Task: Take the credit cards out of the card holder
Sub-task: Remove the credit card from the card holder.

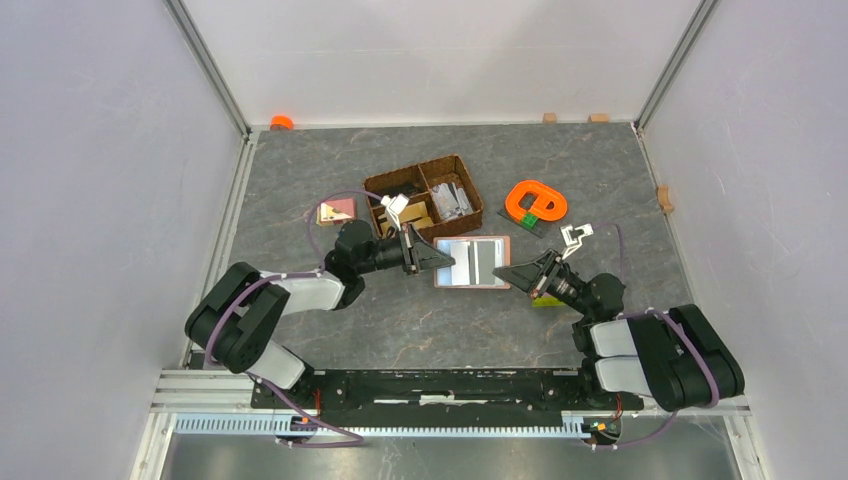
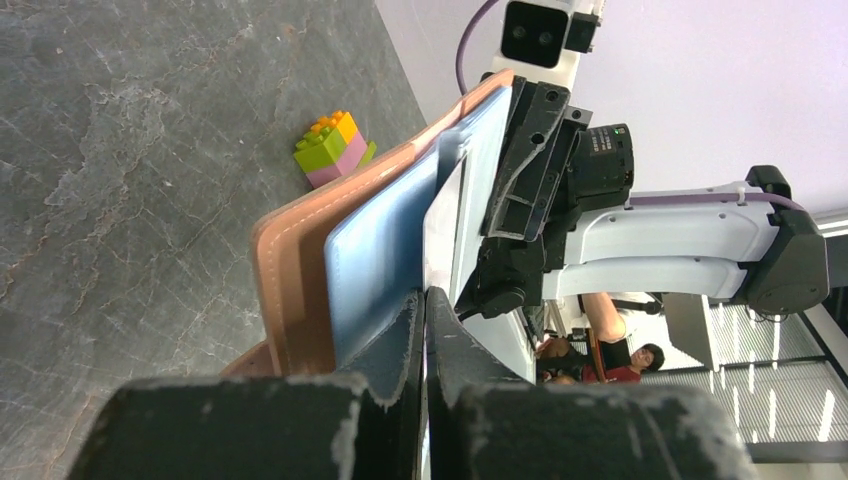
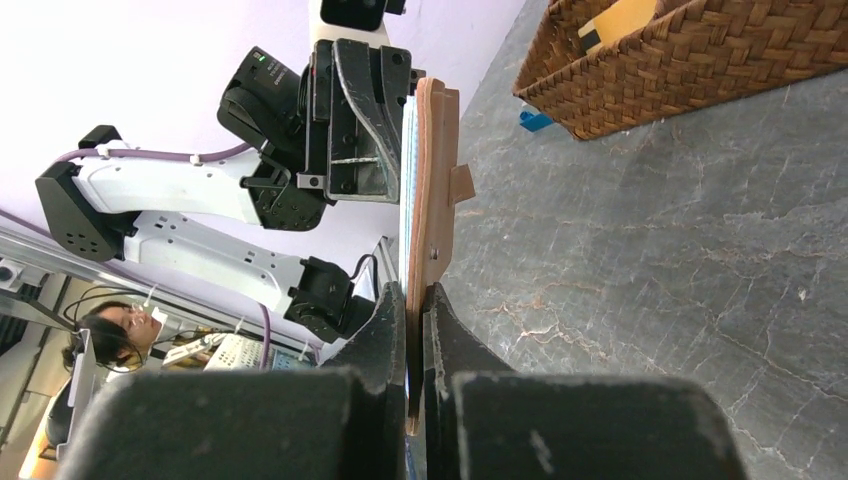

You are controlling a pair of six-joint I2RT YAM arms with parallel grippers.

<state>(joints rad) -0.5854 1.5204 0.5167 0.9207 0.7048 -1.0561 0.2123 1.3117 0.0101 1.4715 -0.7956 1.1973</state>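
The card holder (image 1: 472,262) is held open and level above the table between both grippers, its pale shiny sleeves facing up. My right gripper (image 1: 507,272) is shut on its right edge; in the right wrist view the brown leather edge (image 3: 432,200) runs down between my fingers (image 3: 415,305). My left gripper (image 1: 441,258) is shut at the holder's left side. In the left wrist view a thin white credit card (image 2: 443,225) stands out of the bluish sleeve (image 2: 380,245) and is pinched between my fingertips (image 2: 423,305). The brown cover (image 2: 290,270) lies just left of it.
A woven divided basket (image 1: 425,195) stands behind the holder, with grey flat pieces (image 1: 452,198) in its right compartment. A pink-and-tan piece (image 1: 336,211) lies to its left, an orange object (image 1: 536,203) to its right. A stack of toy bricks (image 2: 332,147) sits under the right arm.
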